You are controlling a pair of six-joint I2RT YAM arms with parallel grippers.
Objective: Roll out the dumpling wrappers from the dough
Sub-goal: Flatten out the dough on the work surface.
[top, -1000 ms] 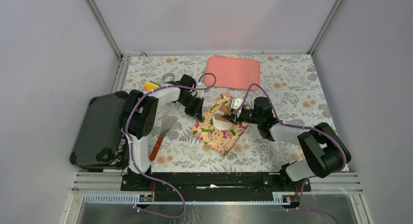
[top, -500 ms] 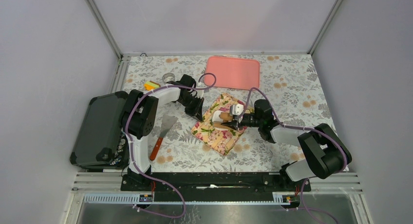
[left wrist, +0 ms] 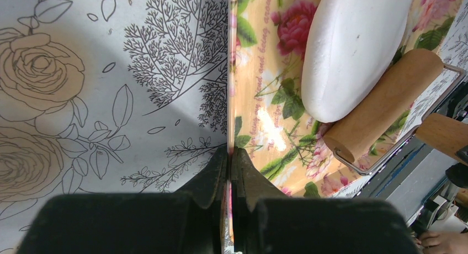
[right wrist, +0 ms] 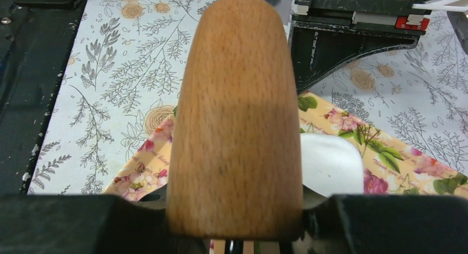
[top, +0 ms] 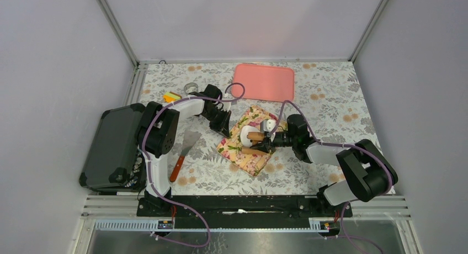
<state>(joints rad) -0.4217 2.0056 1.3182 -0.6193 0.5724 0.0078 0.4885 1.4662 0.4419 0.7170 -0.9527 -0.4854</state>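
The dough (top: 245, 132) is a smooth white flattened lump on the floral cutting board (top: 249, 157). My right gripper (top: 269, 139) is shut on the handle of the wooden rolling pin (top: 255, 137), whose roller is at the dough's near side. The right wrist view is filled by the rolling pin's handle (right wrist: 237, 116) between my right gripper's (right wrist: 234, 210) jaws, with the dough (right wrist: 330, 163) behind it. My left gripper (left wrist: 229, 154) is shut on the board's edge (left wrist: 259, 116); the dough (left wrist: 353, 44) and roller (left wrist: 386, 102) lie beyond. No dumpling wrappers are in view.
A pink tray (top: 263, 81) lies at the back. A metal ring (top: 191, 88) and a yellow-orange item (top: 172, 96) sit at the back left. A spatula (top: 185, 149) lies left of the board, and a black case (top: 110, 146) stands at the left edge.
My right gripper has carried the rolling pin toward the near side of the board, off the dough. The left arm has stayed where it was, still holding the board.
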